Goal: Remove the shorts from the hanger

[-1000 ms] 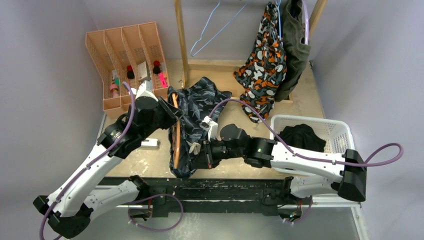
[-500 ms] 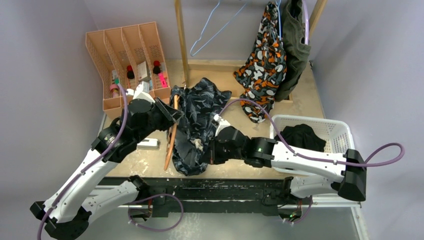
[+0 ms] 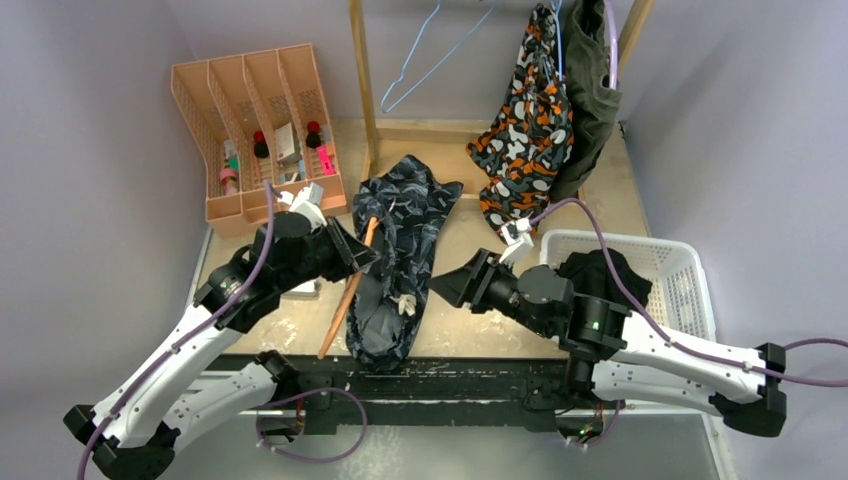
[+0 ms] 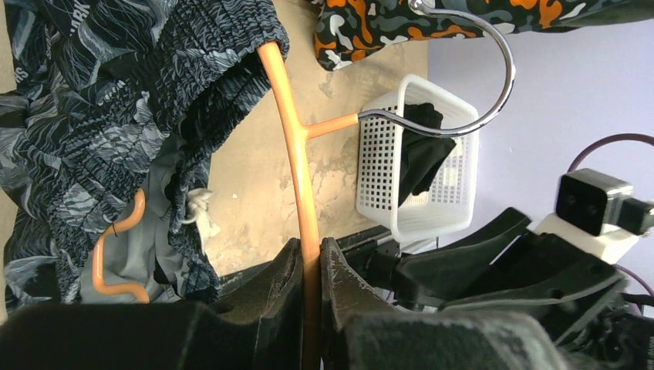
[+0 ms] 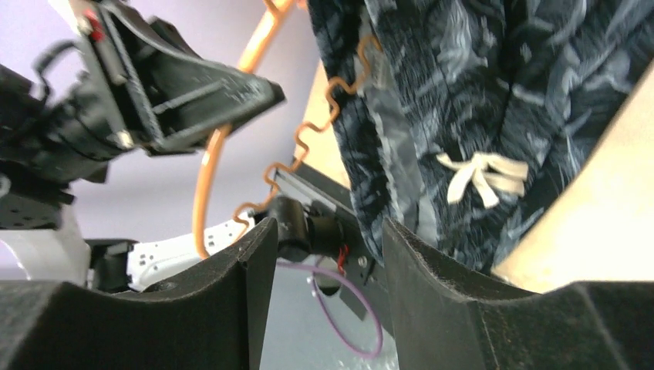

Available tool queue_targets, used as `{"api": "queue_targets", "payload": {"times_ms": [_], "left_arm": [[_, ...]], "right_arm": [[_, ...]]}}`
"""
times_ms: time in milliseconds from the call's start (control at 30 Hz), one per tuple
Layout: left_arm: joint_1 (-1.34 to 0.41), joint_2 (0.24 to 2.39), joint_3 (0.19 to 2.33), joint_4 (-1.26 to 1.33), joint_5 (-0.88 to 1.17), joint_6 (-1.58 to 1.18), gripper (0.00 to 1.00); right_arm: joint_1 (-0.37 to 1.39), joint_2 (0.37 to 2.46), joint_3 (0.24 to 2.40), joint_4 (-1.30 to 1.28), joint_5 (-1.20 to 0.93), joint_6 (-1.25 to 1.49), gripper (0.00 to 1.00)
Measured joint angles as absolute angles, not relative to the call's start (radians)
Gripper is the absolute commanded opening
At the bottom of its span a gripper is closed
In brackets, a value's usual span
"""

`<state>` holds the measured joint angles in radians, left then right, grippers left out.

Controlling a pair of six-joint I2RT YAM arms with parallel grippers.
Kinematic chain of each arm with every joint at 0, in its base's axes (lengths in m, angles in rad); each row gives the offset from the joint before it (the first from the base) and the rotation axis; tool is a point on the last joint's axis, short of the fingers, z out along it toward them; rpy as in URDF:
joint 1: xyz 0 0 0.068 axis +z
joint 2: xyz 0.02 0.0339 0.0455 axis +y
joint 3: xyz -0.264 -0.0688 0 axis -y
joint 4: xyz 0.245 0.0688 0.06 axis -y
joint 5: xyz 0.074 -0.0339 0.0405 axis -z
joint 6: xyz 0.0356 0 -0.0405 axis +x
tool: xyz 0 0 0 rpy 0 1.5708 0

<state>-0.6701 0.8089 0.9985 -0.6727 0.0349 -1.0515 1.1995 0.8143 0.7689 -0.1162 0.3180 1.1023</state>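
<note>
You're mid-way through getting the dark patterned shorts [image 3: 400, 235] off the orange hanger [image 3: 348, 290]. They lie stretched out on the table [image 3: 455, 225] between the two arms, and in the left wrist view one hanger arm runs up into the waistband, so I'd say they aren't fully free yet.

The left gripper [image 4: 310, 254] is clamped tight on the hanger's bar, hook pointing away toward the right side. The right gripper [image 5: 328, 239] has its jaws apart with nothing between them and sits just beside the shorts, aimed at the part with the white drawstring [image 5: 478, 173].

Next move, as I read it: close the right gripper on a good bunch of fabric near the waistband and draw it off along the hanger arm while the left holds the hanger steady, or pin the fabric and pull the hanger out instead. Then it goes to the white basket [image 3: 680, 260] by the right arm, where the black shorts [image 3: 600, 275] already lie.

Stuff to watch – the hanger's wavy notched end looks like it could snag the elastic, so pull along the arm, not across it. The wooden rack [image 3: 362, 80] post stands right behind the shorts' far end. The camouflage shorts [image 3: 525, 140] and olive shorts [image 3: 590, 90] hang on the rack near the basket, low enough to brush the right arm – and a bare blue wire hanger [image 3: 420, 60] hangs beside them.
</note>
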Motion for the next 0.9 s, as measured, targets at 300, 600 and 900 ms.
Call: {"api": "queue_targets", "payload": {"times_ms": [300,600,900], "left_arm": [[-0.670,0.815,0.999,-0.681,0.057,-1.025,0.00],[-0.670,0.802,0.999,-0.692,0.049,-1.026,0.00],[-0.670,0.790,0.983,-0.679,0.044,-1.057,0.00]], "right_arm": [[1.199,1.035,0.913,-0.067,0.429,0.937,0.64],[1.049,1.150,0.775,0.266,0.358,0.793,0.68],[1.026,1.355,0.886,0.411,0.233,0.561,0.68]]}}
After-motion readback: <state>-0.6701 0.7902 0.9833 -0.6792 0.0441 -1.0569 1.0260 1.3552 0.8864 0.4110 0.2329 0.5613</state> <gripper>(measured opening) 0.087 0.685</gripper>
